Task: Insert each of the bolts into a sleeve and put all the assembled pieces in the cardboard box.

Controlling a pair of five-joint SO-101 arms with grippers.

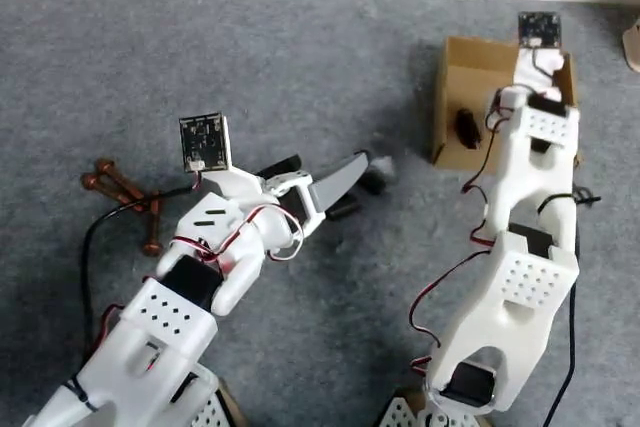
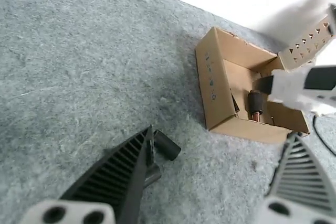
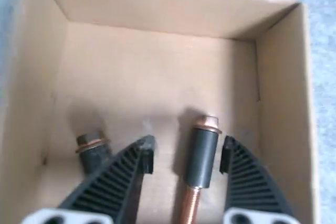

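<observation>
Your right gripper (image 3: 189, 144) is hanging inside the cardboard box (image 3: 157, 3) with its jaws spread. One sleeved bolt (image 3: 203, 153) is lying in the gap between them, and a second assembled piece (image 3: 92, 150) is resting just outside one finger. Your left gripper (image 2: 221, 134) is hovering over the mat, also spread, with a black sleeve (image 2: 167, 145) lying just beside one finger.

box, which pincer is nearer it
Right. The right pincer is down inside the box; the left pincer is out on the carpet, by loose sleeves.
</observation>
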